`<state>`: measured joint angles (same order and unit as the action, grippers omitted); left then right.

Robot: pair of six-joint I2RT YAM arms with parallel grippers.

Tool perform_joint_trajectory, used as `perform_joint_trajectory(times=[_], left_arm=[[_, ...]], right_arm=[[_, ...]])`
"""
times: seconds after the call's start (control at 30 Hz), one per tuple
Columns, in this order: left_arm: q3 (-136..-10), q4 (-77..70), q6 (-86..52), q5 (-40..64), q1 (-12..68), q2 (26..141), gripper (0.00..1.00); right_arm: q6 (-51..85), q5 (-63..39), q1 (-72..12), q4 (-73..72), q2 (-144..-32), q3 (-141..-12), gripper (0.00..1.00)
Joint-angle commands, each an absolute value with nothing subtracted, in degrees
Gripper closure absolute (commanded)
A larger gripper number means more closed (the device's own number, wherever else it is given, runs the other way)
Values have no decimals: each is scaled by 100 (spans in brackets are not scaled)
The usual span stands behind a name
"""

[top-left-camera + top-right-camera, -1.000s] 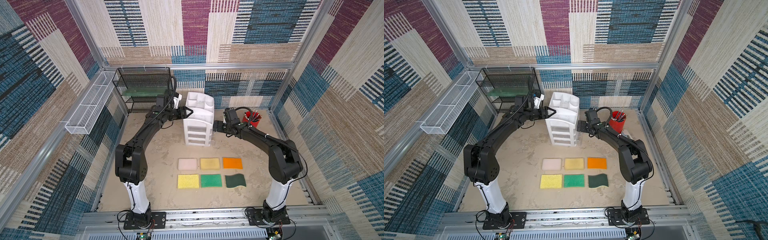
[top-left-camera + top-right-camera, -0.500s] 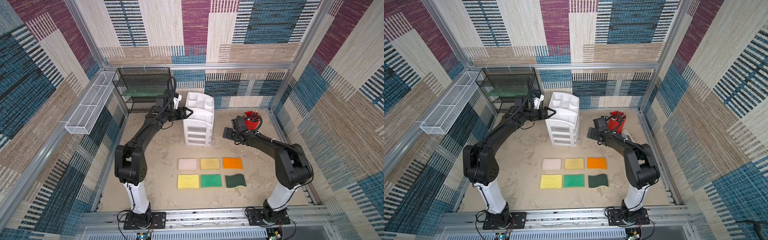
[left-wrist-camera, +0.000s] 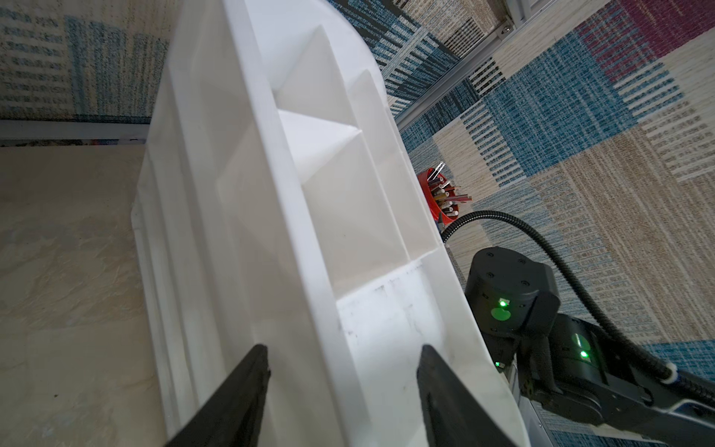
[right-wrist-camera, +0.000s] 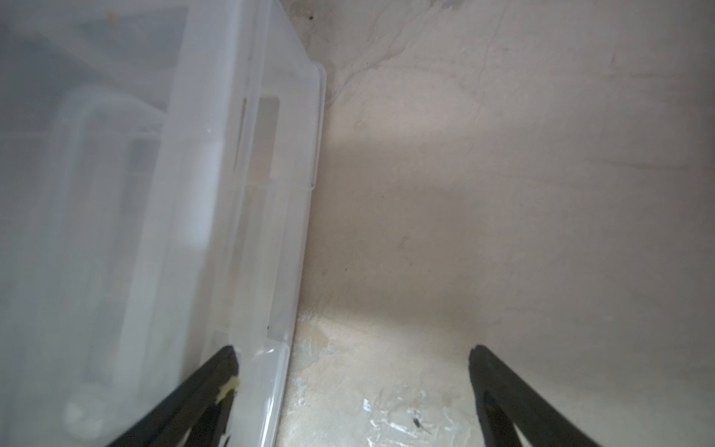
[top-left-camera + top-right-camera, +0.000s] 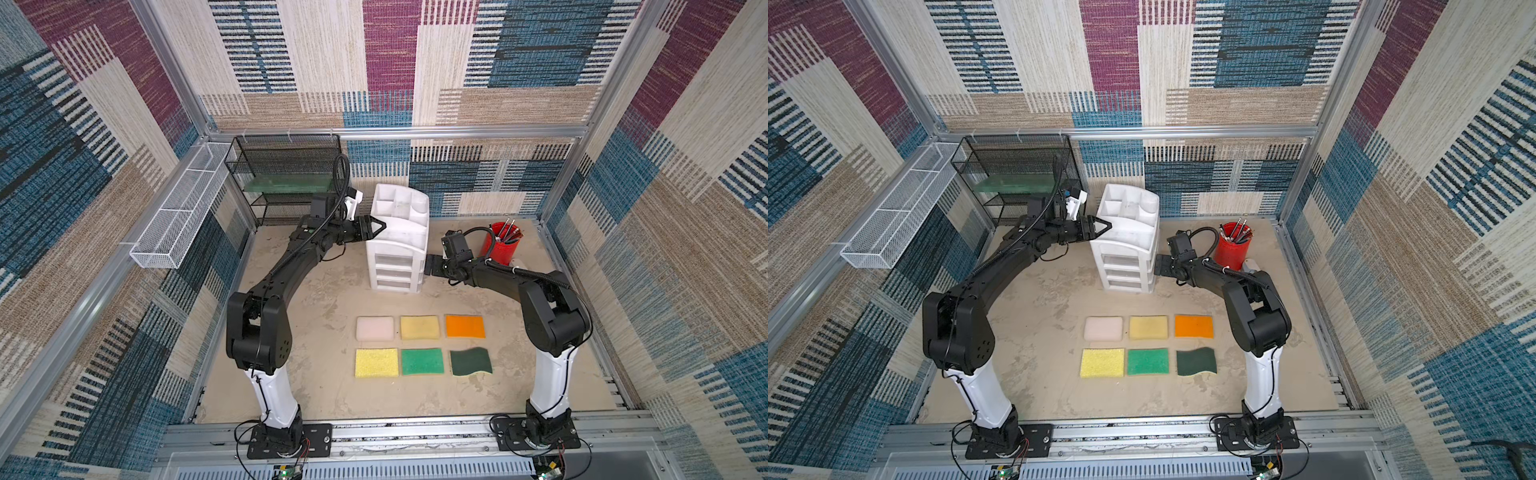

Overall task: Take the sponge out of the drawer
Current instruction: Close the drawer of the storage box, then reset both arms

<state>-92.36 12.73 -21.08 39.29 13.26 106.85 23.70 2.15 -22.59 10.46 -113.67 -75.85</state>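
Observation:
The white drawer tower [image 5: 397,253] [image 5: 1126,249] stands at the back middle, and its three translucent-fronted drawers look pushed in. The sponge is hidden; nothing of it shows through the fronts. My left gripper [image 5: 380,226] [image 3: 342,348] is open at the tower's top left corner. Its fingers straddle the rim of the compartmented tray [image 3: 294,201], one outside and one over the tray floor. My right gripper [image 5: 428,264] [image 4: 354,360] is wide open low at the tower's right side. One finger lies against a translucent drawer [image 4: 162,201], the other is over bare floor.
Several flat coloured pads [image 5: 422,360] lie in two rows in front of the tower. A red cup of pencils [image 5: 500,247] stands behind my right arm. A black wire-mesh shelf [image 5: 286,178] fills the back left corner, and a white wire basket [image 5: 178,216] hangs on the left wall.
My right gripper drew away from the tower toward the red cup, then came back to the tower's right side, lower down. The left arm has stayed put.

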Motion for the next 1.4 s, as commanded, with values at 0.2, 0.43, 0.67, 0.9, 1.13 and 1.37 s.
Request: perform_joint_trajectory(times=[0.2,0.43,0.67,0.9,1.13,1.37], left_arm=[[-8850,2374,-1712,2578,1157,9877,11],[-6955,1541,-1132,-320,965,7946,0],[-4123,-371,-868,-1920,556,6997,0],[-2680,-2383,-501,-2024,201,7284,0],[-2229,-4315,-404,-1367,-9,8168,0],[-2219,-4583,-218,-805,-29,8537,0]], right_arm=[[2468,760,-1753,786,-10035,-6537,5],[2135,1855,-967,263,-8264,-5171,5],[1660,1992,-31,-1321,-7084,-3448,5],[1178,1662,421,-2891,-6582,-2330,5],[877,1219,439,-4219,-7314,-1949,5],[693,724,411,-5466,-7908,-1705,5]])
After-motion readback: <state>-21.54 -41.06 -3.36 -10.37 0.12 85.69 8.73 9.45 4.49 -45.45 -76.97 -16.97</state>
